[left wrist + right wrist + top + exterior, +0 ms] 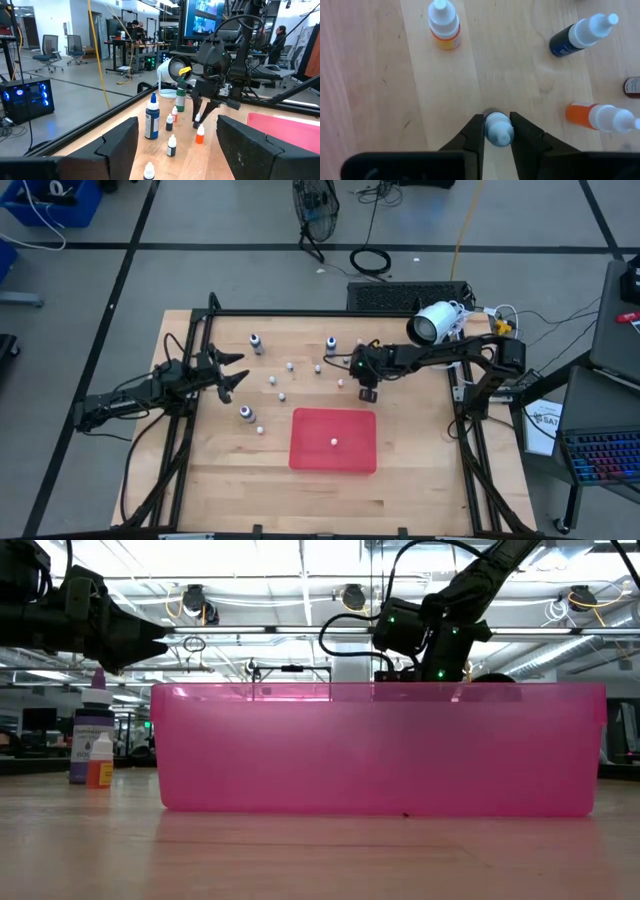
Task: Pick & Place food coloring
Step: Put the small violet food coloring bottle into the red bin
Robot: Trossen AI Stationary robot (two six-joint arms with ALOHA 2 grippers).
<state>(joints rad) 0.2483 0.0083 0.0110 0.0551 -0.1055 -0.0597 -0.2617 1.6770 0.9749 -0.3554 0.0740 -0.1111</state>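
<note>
Red tray (310, 455) sits lower centre of the high view on the wooden counter (420, 440). Contents: one small white-capped bottle (333, 442), lying near the tray's middle; nothing else seen inside. In the low view the tray's pink wall (380, 750) spans most of the frame's width and hides what lies behind it.

Right tool (498, 131) is down at the counter just above the tray's upper right corner in the high view. Its fingers are pressed onto a small food coloring bottle (498, 128) with a pale bluish-white cap, pinching it from both sides. The bottle stands upright between the fingers.

Other food coloring around that grip, in the right wrist view: an orange-banded bottle (443, 24) at upper left, a dark bottle (580, 35) at upper right, an orange bottle (600, 116) at right. All are apart from the fingers.

Left tool (232, 372) hovers at centre left of the high view, fingers spread, holding nothing. A dark bottle (246, 414) and a small whitish one (260, 429) stand just below it.

More bottles are scattered across the upper centre: a dark one (257, 343) and a dark one (331, 344), with small whitish ones between them.
</note>
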